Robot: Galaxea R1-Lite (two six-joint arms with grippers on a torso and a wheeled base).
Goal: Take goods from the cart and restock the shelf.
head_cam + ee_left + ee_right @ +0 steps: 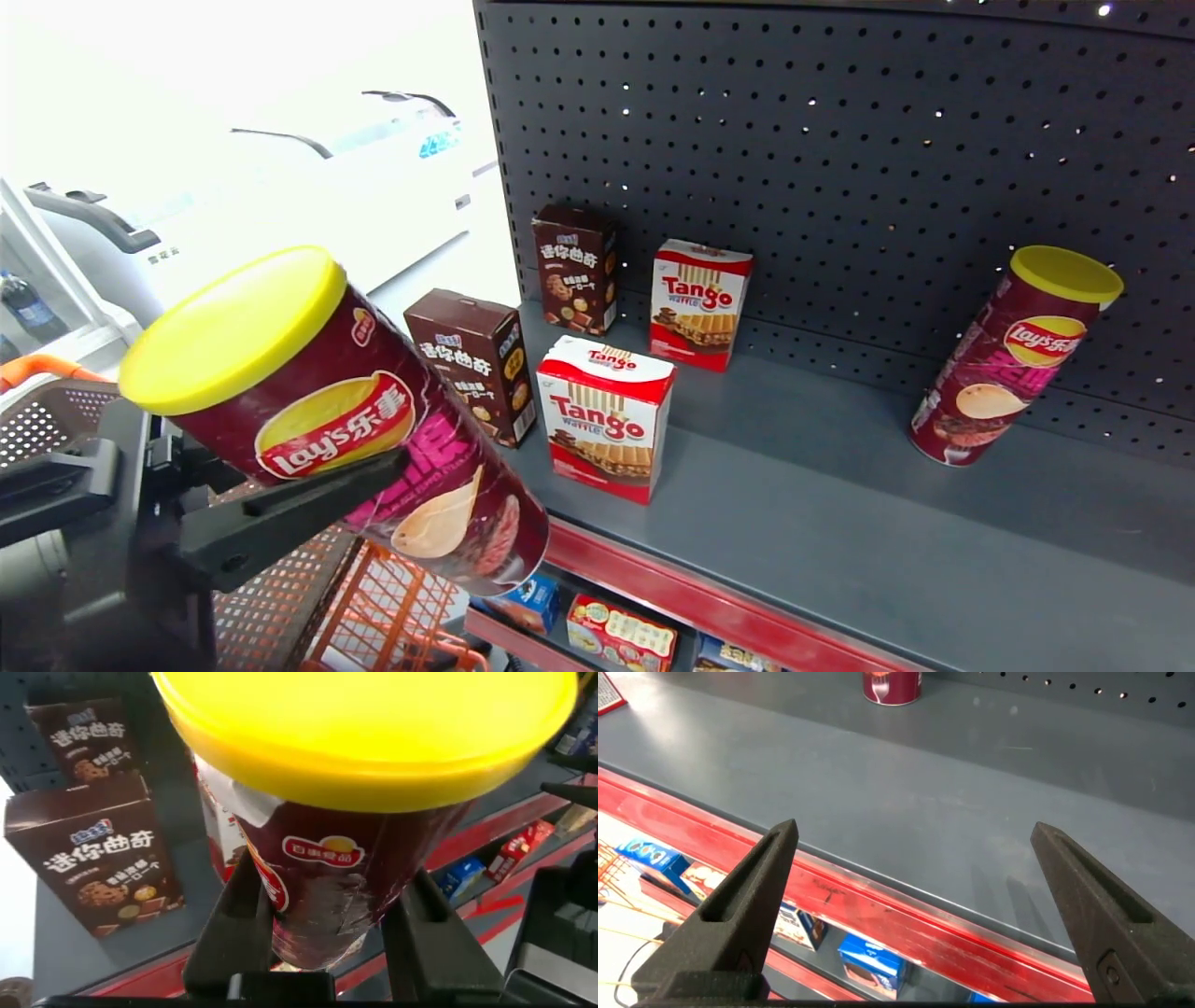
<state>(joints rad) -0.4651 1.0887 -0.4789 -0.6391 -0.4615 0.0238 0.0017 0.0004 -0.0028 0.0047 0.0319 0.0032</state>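
Observation:
My left gripper (308, 485) is shut on a maroon chip can (355, 429) with a yellow lid, held tilted above the orange cart (373, 607) at the shelf's left front edge. The same chip can (346, 868) sits clamped between the black fingers (229, 933) in the left wrist view. A second chip can (1013, 359) stands on the grey shelf (840, 523) at the right, against the pegboard. My right gripper (915, 896) is open over the shelf's red front edge (878, 905), with the second can's base (892, 686) far off.
Two brown cookie boxes (481, 373) and two red-and-white wafer boxes (607, 420) stand on the shelf's left part. The shelf between the wafer boxes and the right can is bare. A lower shelf holds small packets (621, 635). A white freezer (280, 177) stands behind the cart.

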